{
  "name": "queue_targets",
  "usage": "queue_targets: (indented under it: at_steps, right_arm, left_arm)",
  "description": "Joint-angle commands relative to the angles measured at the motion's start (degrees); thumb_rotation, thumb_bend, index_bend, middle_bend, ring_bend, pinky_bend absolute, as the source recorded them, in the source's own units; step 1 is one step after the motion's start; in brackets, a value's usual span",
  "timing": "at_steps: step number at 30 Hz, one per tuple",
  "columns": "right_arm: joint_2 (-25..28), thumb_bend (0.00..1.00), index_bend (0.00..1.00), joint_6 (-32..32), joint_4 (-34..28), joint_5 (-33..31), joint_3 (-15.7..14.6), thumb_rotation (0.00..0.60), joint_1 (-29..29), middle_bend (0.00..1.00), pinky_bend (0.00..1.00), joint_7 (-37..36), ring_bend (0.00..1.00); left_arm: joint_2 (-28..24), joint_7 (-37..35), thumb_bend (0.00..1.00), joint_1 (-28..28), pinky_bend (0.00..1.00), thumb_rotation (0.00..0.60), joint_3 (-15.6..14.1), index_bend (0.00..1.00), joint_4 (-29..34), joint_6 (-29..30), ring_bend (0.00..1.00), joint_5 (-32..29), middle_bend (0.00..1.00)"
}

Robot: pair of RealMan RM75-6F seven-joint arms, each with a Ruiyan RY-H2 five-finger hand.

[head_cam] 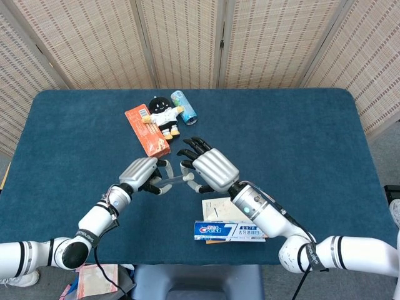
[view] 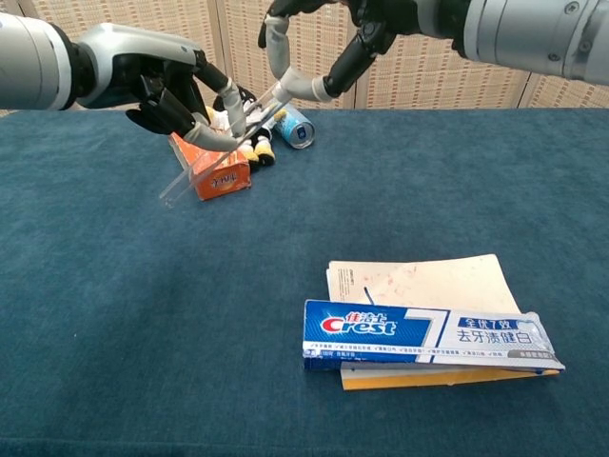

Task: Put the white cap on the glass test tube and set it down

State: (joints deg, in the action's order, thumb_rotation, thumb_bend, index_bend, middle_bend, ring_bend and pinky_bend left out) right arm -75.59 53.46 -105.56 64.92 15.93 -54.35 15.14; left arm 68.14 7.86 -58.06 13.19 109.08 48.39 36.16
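My left hand [view: 171, 90] [head_cam: 141, 174] grips the glass test tube [view: 188, 174], which slants from lower left up to the right above the table. My right hand [view: 357, 33] [head_cam: 211, 169] pinches the white cap [view: 279, 93] between thumb and a finger, right at the tube's upper end. Cap and tube mouth touch; whether the cap is seated is hidden by the fingers. From the head camera the tube [head_cam: 173, 181] shows as a short clear bar between the two hands.
An orange box [head_cam: 147, 130], a small doll [head_cam: 163, 116] and a blue can [head_cam: 185, 107] lie at the back. A Crest toothpaste box [view: 428, 335] rests on a paper booklet [view: 419, 282] at the front right. Blue cloth covers the table [head_cam: 300, 131].
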Motion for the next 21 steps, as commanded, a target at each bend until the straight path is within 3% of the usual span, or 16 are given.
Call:
queue_targets:
  at_steps: [1, 5, 8, 13, 21]
  right_arm:
    - [0.05, 0.16, 0.20, -0.06, -0.09, -0.22, -0.22, 0.600, -0.01, 0.12, 0.00, 0.14, 0.00]
    - [0.40, 0.10, 0.08, 0.33, -0.42, -0.22, -0.51, 0.600, 0.50, 0.10, 0.00, -0.36, 0.00]
    - [1.28, 0.09, 0.05, 1.32, -0.77, 0.55, -0.70, 0.600, 1.46, 0.10, 0.00, -1.11, 0.00]
    - [4.34, 0.09, 0.05, 3.76, -2.17, 2.09, -1.05, 0.600, 4.01, 0.10, 0.00, -2.49, 0.00]
    - [8.90, 0.09, 0.05, 6.71, -2.45, 4.65, -1.54, 0.600, 8.20, 0.10, 0.00, -6.65, 0.00]
  left_arm:
    - [0.15, 0.67, 0.34, 0.02, 1.00, 0.600, -0.52, 0.58, -0.34, 0.26, 1.00, 0.17, 1.00]
    - [0.72, 2.93, 0.34, -0.07, 1.00, 0.600, -1.79, 0.58, -1.12, 1.43, 1.00, 0.85, 1.00]
    - [1.74, 5.49, 0.34, -0.39, 1.00, 0.600, -2.97, 0.58, -2.39, 2.64, 1.00, 1.15, 1.00]
    - [5.26, 12.16, 0.34, -1.54, 1.00, 0.600, -5.33, 0.58, -6.16, 5.96, 1.00, 0.47, 1.00]
    - [13.58, 25.43, 0.34, -4.71, 1.00, 0.600, -7.35, 0.58, -13.06, 11.40, 1.00, -6.02, 1.00]
